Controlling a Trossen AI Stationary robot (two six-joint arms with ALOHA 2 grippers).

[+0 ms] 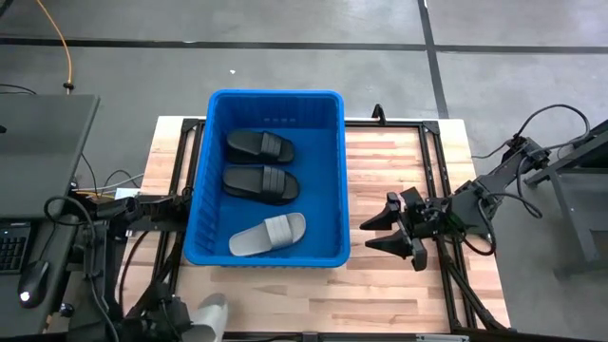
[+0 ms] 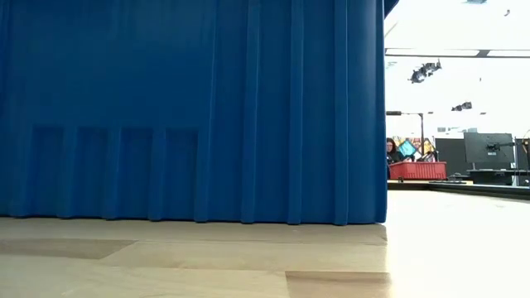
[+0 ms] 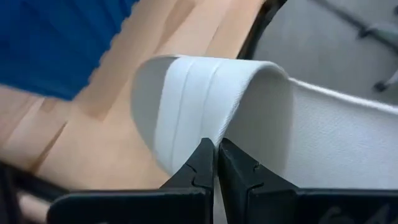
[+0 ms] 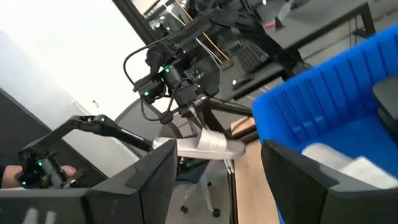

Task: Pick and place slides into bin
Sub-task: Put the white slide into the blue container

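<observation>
The blue bin (image 1: 199, 190) stands mid-table and holds two black slides (image 1: 259, 145) (image 1: 260, 182) and one light grey slide (image 1: 268, 234) lying flat on its floor. My left gripper (image 1: 198, 326) is at the table's near edge, left of the bin's near corner, shut on another light grey slide (image 1: 213, 312). That slide also shows in the right wrist view (image 4: 208, 147). My right gripper (image 1: 387, 234) is open and empty over the table, right of the bin. In the low view the bin's wall (image 2: 190, 108) fills most of the picture. My left gripper pinches the light grey slide's wide band strap at its edge (image 3: 214, 127) between its two fingers (image 3: 200, 165). In the right wrist view the slide sits roughly level below the gripper and looks clear of the table; whether its far end touches anything does not show.
A dark frame rail (image 1: 432, 180) runs along the table right of the bin. Bare wood (image 1: 399, 161) lies between the bin and my right arm. A laptop (image 1: 43, 142) sits left of the table. A person (image 2: 391, 151) sits in the room behind.
</observation>
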